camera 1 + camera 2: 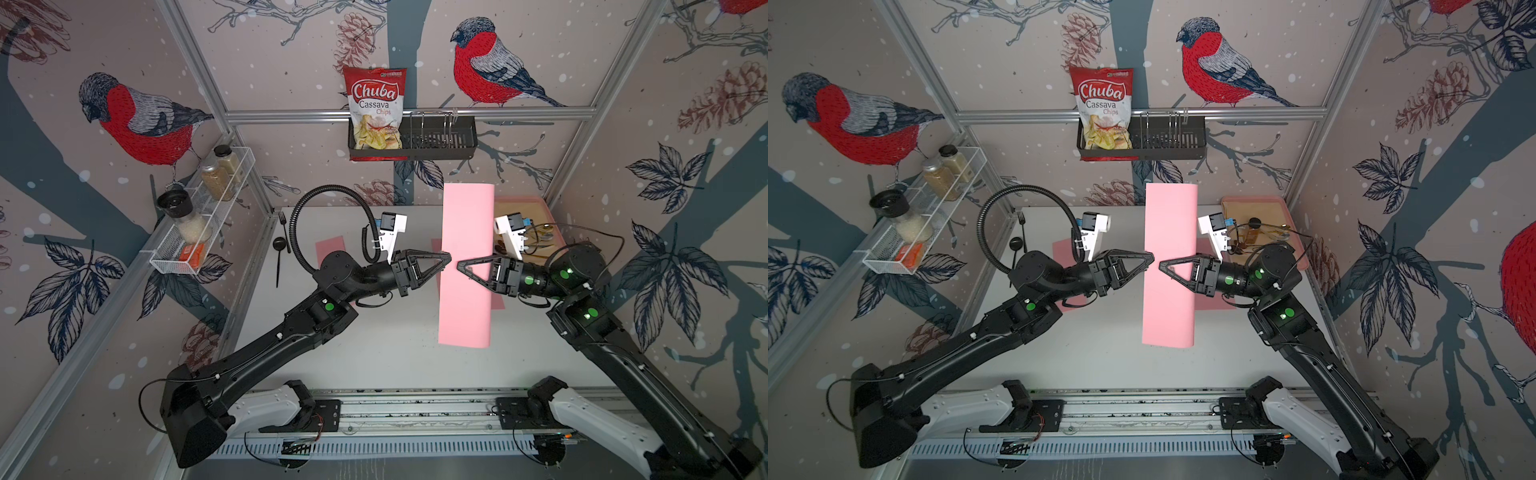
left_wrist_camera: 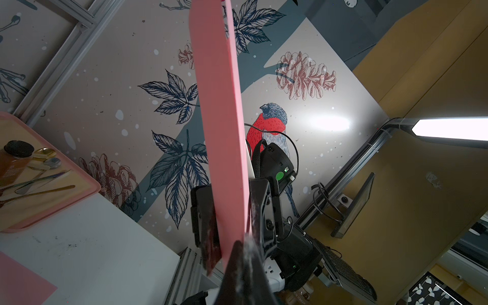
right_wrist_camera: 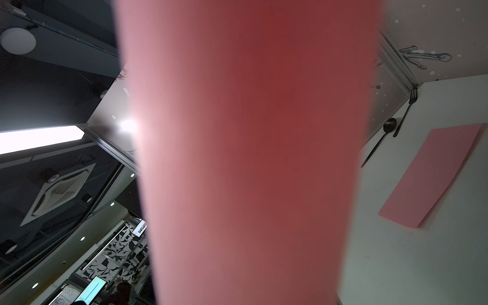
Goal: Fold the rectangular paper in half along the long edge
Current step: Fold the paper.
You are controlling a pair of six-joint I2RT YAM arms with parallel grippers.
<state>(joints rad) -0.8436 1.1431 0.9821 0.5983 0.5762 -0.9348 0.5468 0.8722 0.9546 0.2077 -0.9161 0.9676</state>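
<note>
The left hand (image 1: 450,255) is pinching the pink paper (image 1: 467,232) up above the white surface (image 1: 374,340). Around it, bird walls (image 1: 137,120) are standing.

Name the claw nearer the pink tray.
Right. The right claw reaches the raised pink paper from the side of the pink tray; the left claw meets it from the opposite side, farther off.
</note>
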